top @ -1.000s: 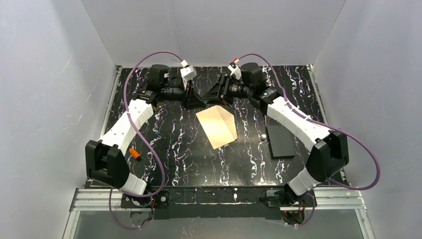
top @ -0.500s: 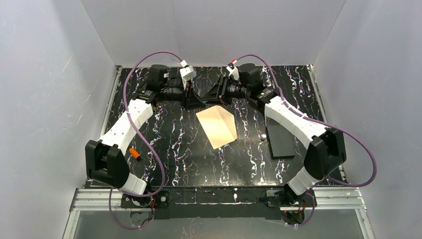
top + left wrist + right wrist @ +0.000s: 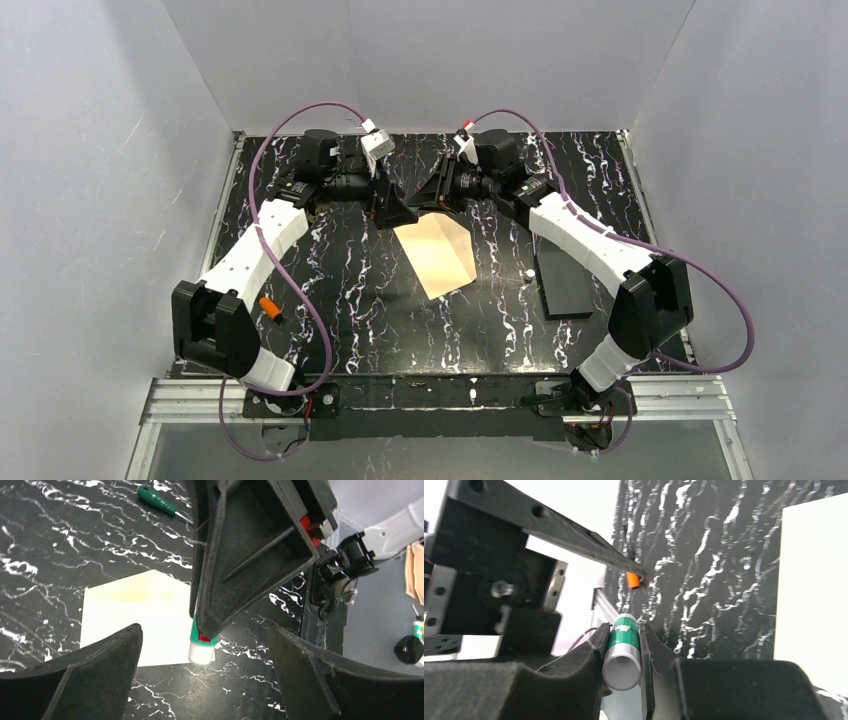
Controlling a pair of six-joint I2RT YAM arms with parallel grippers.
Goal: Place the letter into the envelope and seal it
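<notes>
Your right pincer (image 3: 624,630) is clamped narrowly on a glue stick (image 3: 622,655), whose white end pokes out over a corner of the envelope (image 3: 437,255), which I judge is for gluing the flap. Your left pincer (image 3: 202,630) stands wide apart at the envelope's far edge, gripping nothing. No separate letter shows, so it is likely inside the envelope, though I cannot confirm that. The stick's green label has white marks, unreadable. Right of the envelope lies a black slab (image 3: 563,283), and a green screwdriver (image 3: 157,500) rests on the bench (image 3: 350,290) nearby

envelope (image 3: 436,255) far edge crowded, near side free
</notes>
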